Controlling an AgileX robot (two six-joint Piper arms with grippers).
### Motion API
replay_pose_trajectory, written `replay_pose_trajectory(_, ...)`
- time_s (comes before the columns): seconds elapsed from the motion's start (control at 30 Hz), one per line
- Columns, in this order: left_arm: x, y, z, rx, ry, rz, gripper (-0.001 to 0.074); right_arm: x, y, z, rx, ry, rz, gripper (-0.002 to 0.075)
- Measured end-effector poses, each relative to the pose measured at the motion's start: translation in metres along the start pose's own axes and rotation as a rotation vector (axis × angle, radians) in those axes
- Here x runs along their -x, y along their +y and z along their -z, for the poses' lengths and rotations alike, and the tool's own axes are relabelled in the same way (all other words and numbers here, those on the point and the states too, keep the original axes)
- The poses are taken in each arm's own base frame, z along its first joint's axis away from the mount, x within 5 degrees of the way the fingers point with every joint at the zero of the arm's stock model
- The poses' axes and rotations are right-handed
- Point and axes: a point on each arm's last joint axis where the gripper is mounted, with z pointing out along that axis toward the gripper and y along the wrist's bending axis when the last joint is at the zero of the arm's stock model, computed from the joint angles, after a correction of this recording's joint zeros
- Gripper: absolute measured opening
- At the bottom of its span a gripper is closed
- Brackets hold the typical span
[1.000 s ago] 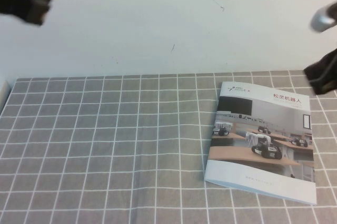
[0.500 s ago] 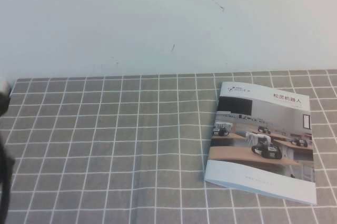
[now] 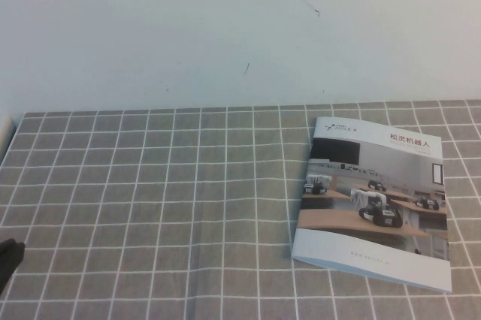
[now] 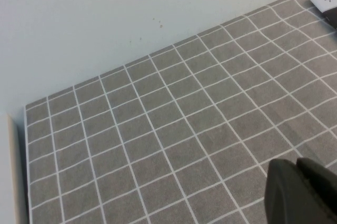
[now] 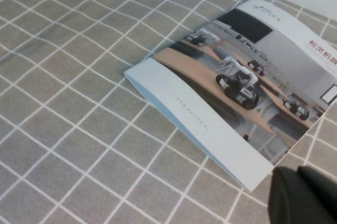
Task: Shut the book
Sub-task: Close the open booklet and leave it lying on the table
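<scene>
The book (image 3: pixel 373 200) lies closed and flat on the grey checked cloth (image 3: pixel 150 185) at the right side, cover up, with a photo of robots on desks. In the high view only a dark tip of my left gripper (image 3: pixel 7 260) shows, at the lower left edge, far from the book. Seen from the left wrist, the left gripper (image 4: pixel 296 163) is shut and holds nothing, and a corner of the book (image 4: pixel 327 0) shows far off. My right gripper (image 5: pixel 297 171) is shut and empty, just off the near corner of the book (image 5: pixel 237 82).
A white wall (image 3: pixel 225 27) rises right behind the cloth's far edge. The cloth ends at the left against a pale strip (image 3: pixel 6 128). A shallow crease (image 3: pixel 197 207) runs through the cloth near the middle.
Both arms have left the upper corners of the high view. The left arm dropped down the left side to the lower left edge. The book has not moved.
</scene>
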Motion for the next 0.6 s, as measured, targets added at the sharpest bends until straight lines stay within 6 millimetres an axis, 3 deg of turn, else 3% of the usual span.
replay_pose_trajectory(0.17,-0.001,0.0,0.0,0.0,0.001,0.004,-0.0004,-0.005,0.0,0.0,-0.023,-0.016,0.013,-0.0003)
replay_pose_trajectory(0.3,-0.001,0.0,0.0,0.0,0.002,0.006,-0.0004,0.001,-0.013,0.007,-0.198,-0.101,0.123,-0.0003)
replay_pose_trajectory(0.43,-0.001,0.0,0.0,-0.001,0.001,0.008,-0.0004,0.004,-0.023,0.018,-0.353,-0.19,0.086,-0.0003)
replay_pose_trajectory(0.6,-0.001,0.0,0.0,-0.001,0.001,0.008,-0.0003,-0.024,-0.02,0.012,-0.397,-0.202,0.068,-0.0003)
